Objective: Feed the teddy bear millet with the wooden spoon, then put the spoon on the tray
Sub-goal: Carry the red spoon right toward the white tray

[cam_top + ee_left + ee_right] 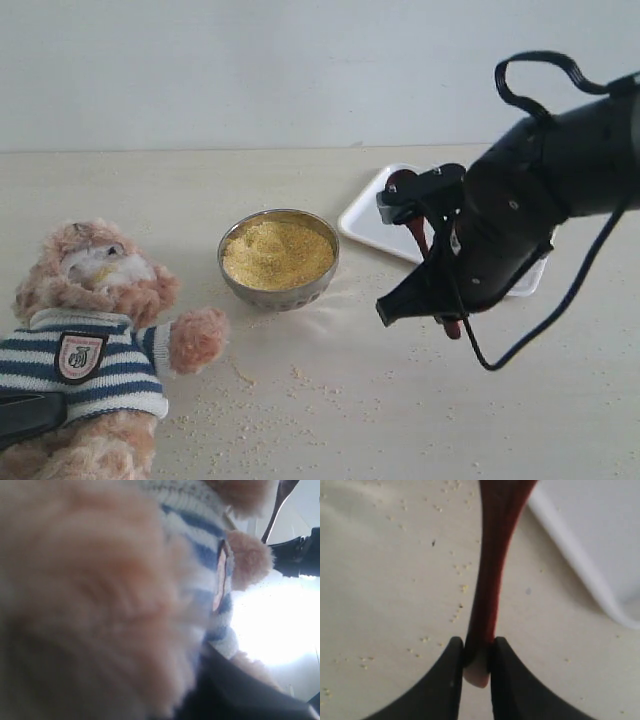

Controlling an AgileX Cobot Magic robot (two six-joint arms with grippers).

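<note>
The exterior view takes in part of the pale counter [400,400] and the plain light wall [300,70] behind its far edge. The wrist views each give one close patch.

The teddy bear [95,340] lies on its back at the view's left end, by the near edge, in its striped shirt with the badge up. The left wrist view is almost all blurred fur and stripes. Something dark, which I take for the left gripper [28,415], sits against the bear's side. I cannot tell whether it grips the bear or only rests there.

The black right arm [560,170] reaches in from the right, bent downward over the counter's right half. The white tray [375,215] lies partly behind it, towards the far edge.

The metal bowl [280,295] stands mid-counter between the bear and the tray, apart from both, heaped with millet [277,253]. Loose grains [260,400] are scattered on the counter in front of it.

The right gripper [440,305] holds the wooden spoon [418,235] steeply tilted, bowl end up and in front of the tray's corner. Only the right wrist view shows the grip: two black fingers [440,680] pinched narrowly on the handle's end, with a tray corner [600,545] beside it.
</note>
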